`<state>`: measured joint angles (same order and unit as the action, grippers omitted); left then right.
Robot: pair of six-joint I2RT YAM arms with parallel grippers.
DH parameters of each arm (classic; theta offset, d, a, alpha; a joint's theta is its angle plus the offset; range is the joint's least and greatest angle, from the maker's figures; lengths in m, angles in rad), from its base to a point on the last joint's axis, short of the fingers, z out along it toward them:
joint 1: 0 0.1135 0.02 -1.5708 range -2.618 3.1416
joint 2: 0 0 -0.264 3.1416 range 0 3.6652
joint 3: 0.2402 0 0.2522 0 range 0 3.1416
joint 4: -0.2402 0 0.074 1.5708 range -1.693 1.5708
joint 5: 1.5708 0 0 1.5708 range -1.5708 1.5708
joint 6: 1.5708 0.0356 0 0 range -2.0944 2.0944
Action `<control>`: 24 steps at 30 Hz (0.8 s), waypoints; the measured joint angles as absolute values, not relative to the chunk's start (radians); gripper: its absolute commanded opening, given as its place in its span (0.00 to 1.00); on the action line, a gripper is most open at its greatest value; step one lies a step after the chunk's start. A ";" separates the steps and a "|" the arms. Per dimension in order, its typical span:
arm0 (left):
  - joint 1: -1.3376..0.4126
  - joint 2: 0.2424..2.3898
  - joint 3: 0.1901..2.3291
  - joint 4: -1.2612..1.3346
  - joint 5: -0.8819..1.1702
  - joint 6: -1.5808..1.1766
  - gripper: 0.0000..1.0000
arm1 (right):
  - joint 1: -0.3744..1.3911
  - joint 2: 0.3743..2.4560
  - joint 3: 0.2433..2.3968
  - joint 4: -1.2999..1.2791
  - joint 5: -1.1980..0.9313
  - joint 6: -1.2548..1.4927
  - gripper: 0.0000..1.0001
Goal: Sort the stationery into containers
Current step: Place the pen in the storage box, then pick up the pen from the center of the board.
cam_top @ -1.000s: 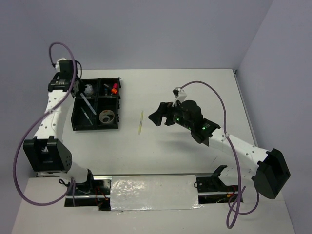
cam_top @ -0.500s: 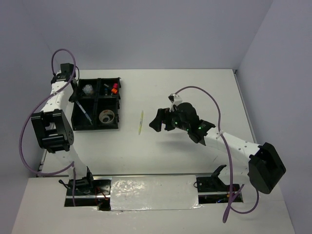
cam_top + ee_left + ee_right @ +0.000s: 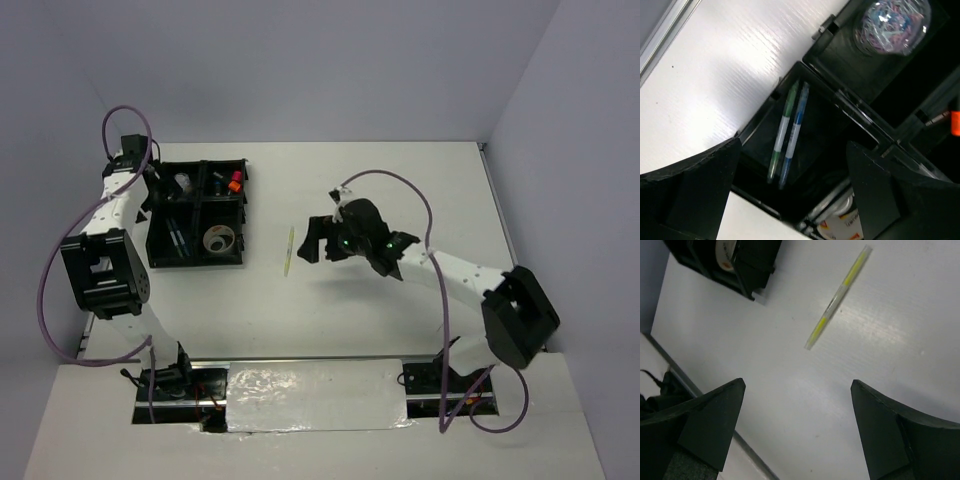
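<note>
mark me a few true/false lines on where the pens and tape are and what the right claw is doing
1. The yellow pen lies on the bare table, outside the tray. True.
2. The right claw is shut on the yellow pen. False: its jaws stand open and empty, and the pen lies on the table.
3. A green pen and a blue pen lie side by side in one tray compartment. True.
4. The tape roll sits on the table beside the tray. False: it is inside a tray compartment.
</note>
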<state>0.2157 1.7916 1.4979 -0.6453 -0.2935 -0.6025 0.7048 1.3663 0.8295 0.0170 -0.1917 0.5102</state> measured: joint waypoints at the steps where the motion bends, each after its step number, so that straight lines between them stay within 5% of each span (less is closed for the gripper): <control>1: 0.215 1.782 1.498 -0.653 -0.282 -0.601 0.99 | 0.709 1.417 0.886 -0.019 -0.168 0.512 0.94; 8: 0.113 1.473 1.380 -0.658 -0.214 -0.532 0.99 | 0.749 1.809 1.293 -0.197 -0.006 0.535 0.89; 14: 0.013 1.118 1.219 -0.635 -0.163 -0.477 0.99 | 0.767 1.988 1.402 -0.327 0.094 0.557 0.76; 24: 0.021 1.082 1.074 -0.615 -0.142 -0.452 0.99 | 0.832 2.139 1.608 -0.472 0.202 0.572 0.68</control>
